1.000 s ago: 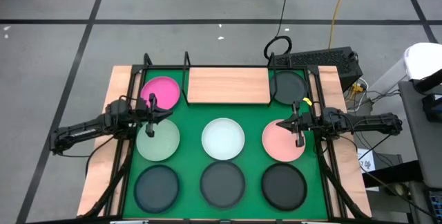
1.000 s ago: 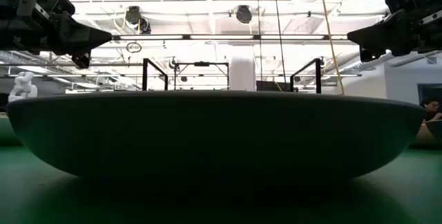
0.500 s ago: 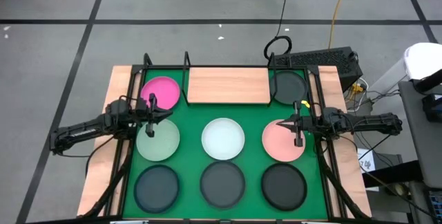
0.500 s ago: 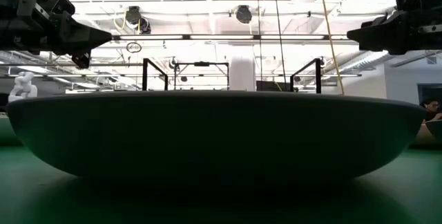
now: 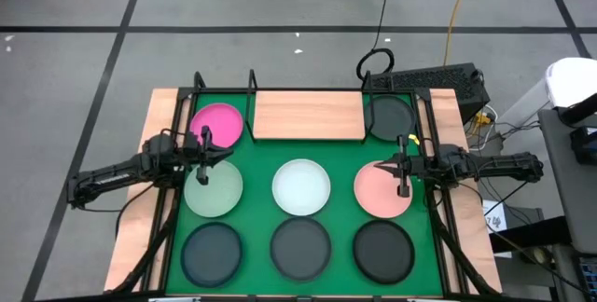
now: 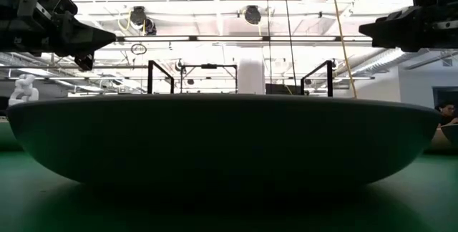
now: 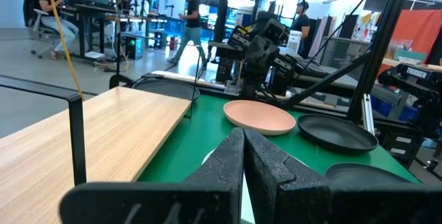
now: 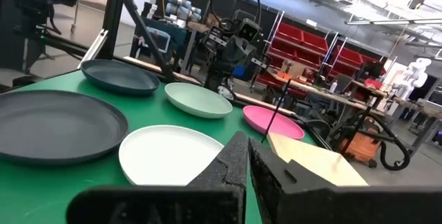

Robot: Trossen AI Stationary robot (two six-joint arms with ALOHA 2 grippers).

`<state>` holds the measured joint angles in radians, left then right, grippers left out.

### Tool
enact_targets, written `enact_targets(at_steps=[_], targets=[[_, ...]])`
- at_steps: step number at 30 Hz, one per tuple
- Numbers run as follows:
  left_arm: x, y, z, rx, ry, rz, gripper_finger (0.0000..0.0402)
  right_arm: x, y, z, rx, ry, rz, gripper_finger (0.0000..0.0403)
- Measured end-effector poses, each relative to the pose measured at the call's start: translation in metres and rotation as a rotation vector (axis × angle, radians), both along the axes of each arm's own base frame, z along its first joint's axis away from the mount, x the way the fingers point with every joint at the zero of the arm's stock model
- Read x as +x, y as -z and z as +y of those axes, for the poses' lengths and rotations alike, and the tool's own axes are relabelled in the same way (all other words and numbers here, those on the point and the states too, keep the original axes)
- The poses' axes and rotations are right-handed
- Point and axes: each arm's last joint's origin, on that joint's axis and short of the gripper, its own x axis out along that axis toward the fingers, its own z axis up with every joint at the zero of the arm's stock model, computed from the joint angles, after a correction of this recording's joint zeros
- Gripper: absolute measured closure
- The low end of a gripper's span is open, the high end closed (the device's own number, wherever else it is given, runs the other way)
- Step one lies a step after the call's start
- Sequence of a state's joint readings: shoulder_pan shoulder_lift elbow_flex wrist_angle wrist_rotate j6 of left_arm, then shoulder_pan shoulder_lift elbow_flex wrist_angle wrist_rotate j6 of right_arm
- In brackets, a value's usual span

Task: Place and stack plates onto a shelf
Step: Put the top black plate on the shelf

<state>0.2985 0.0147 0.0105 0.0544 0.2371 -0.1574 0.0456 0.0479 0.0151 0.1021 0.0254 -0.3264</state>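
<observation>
Comparing this moment with the one a second back, almost nothing moves: in the low view the right claw (image 6: 368, 29) has risen a touch and levelled, while the left claw (image 6: 107, 39) holds its place. Both claws are closed and carry nothing. From above, the left claw (image 5: 207, 145) hangs between the hot pink plate (image 5: 216, 122) and the green plate (image 5: 214, 188), and the right claw (image 5: 402, 169) hangs over the salmon plate (image 5: 382, 191). That small lift reads as the start of a reach, so I judge the task barely begun.

The shelf (image 5: 309, 116) lies bare at the far edge of the mat (image 5: 254, 176), between the hot pink plate and a dark plate (image 5: 390, 117). The white plate (image 5: 301, 186) sits at the mat's middle, and three more dark plates line the near row: left (image 5: 212, 251), centre (image 5: 300, 245), right (image 5: 383, 250). I count eight plates; none is on the shelf yet.

The green mat covers most of the wooden worktop (image 5: 149, 162), and black frame posts (image 5: 198, 84) stand at its far edge. The floor (image 5: 93, 60) is grey with dark lines; cables (image 5: 375, 60) trail behind. The wrist views show a workshop beyond, with people (image 7: 186, 6) at desks and red bins (image 8: 311, 58) on racks.
</observation>
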Motion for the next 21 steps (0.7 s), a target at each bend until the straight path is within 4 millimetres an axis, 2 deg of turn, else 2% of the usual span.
enact_targets(at_steps=[12,16,21], targets=[[0.000,0.000,0.000,0.000,0.000,0.000,0.0387,0.000,0.000,-0.001,-0.050,0.031,0.000,0.0403],[0.000,0.000,0.000,0.000,0.000,0.000,0.0387,0.000,-0.004,-0.003,0.029,0.093,-0.040,0.0403],[0.000,0.000,0.000,0.000,0.000,0.000,0.0387,-0.002,-0.014,-0.005,0.231,0.130,-0.160,0.0403]])
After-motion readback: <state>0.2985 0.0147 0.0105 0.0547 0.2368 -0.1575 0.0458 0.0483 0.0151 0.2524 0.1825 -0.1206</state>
